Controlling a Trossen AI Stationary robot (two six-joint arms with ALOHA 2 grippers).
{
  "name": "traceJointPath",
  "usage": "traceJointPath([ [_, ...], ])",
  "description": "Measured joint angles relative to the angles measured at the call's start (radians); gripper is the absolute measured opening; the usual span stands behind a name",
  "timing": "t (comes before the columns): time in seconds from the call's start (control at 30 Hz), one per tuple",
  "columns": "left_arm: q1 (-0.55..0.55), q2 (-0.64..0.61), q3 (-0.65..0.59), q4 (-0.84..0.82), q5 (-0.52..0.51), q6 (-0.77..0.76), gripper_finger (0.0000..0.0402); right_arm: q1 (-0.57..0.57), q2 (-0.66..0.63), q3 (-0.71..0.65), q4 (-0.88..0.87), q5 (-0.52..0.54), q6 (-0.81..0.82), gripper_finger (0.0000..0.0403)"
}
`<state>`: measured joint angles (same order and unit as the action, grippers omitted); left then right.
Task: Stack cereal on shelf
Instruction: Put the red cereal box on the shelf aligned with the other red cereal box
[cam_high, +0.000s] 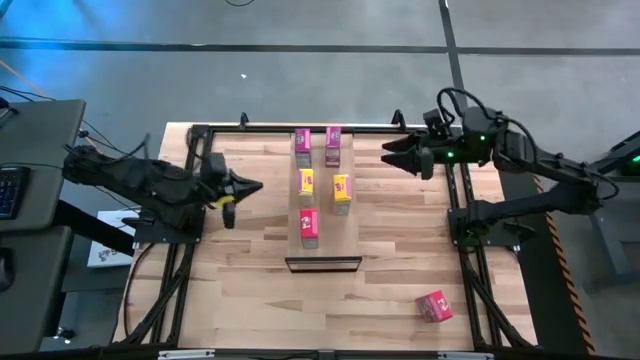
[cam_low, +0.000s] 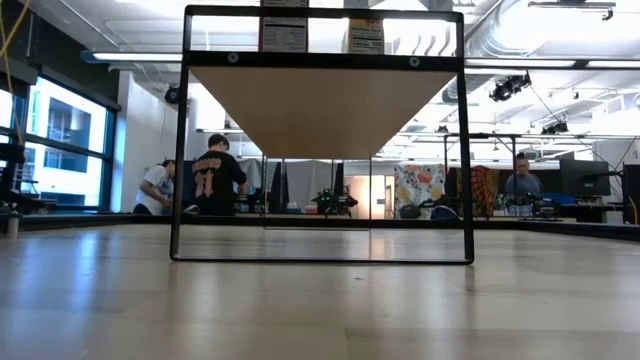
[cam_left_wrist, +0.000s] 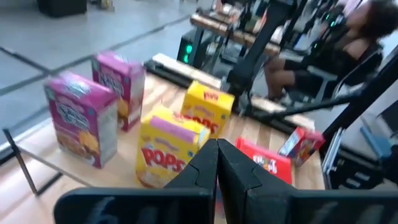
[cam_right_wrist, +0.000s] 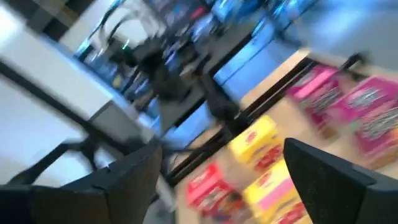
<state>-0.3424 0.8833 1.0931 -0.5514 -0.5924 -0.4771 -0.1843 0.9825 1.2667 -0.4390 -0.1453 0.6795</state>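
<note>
Five cereal boxes stand on the shelf (cam_high: 323, 232), a pale plank on a dark frame in the middle of the counter (cam_high: 250, 290): two magenta boxes (cam_high: 302, 142) at the far end, two yellow boxes (cam_high: 341, 188) in the middle, and one red box (cam_high: 308, 225) alone nearer the front, with an open spot beside it. The sixth box, the other red one (cam_high: 434, 306), lies tipped on the counter near the front right corner, well apart from the shelf.

These are small cardboard packs, probably light and fairly stiff but easy to dent, with smooth printed faces that could slip. A grip across the two narrow sides, near the middle, looks safest; the fallen one would need turning upright before it is set down.

The right gripper (cam_high: 398, 155) hangs just beside the shelf's far right corner, its fingers spread wide and empty. The left gripper (cam_high: 247, 187) is moving on the shelf's left, fingers pressed together, holding nothing.

The counter is butcher-block wood, flat and a little glossy. Beyond it is an open workshop with bright ceiling lights, big windows, desks and screens, and a few people busy at benches.
</note>
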Motion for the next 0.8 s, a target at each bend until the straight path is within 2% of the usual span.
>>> traceJointPath([
  [0.1, 0.000, -0.056, 0.001, 0.010, -0.017, 0.039, 0.0000, 0.047, 0.073, 0.124, -0.184, -0.076, 0.024, 0.0342],
  [0.17, 0.001, -0.085, 0.001, 0.009, -0.041, 0.065, 0.0000, 0.100, 0.134, 0.224, -0.416, -0.084, 0.028, 0.0342],
  [0.3, 0.002, -0.119, 0.001, -0.004, -0.067, 0.071, 0.0000, 0.248, 0.245, 0.357, -0.870, 0.012, 0.160, 0.0342],
  [0.4, 0.002, -0.125, 0.001, -0.005, -0.071, 0.071, 0.0000, 0.385, 0.294, 0.355, -1.061, 0.062, 0.352, 0.0342],
  [0.47, 0.002, -0.124, 0.001, -0.006, -0.071, 0.072, 0.0000, 0.478, 0.307, 0.317, -1.107, 0.063, 0.487, 0.0342],
  [0.57, 0.002, -0.121, 0.000, -0.006, -0.071, 0.081, 0.0000, 0.615, 0.310, 0.226, -1.083, 0.062, 0.703, 0.0342],
  [0.8, 0.002, -0.120, 0.000, -0.006, -0.067, 0.088, 0.0000, 0.849, 0.310, 0.011, -0.870, 0.031, 1.094, 0.0342],
])
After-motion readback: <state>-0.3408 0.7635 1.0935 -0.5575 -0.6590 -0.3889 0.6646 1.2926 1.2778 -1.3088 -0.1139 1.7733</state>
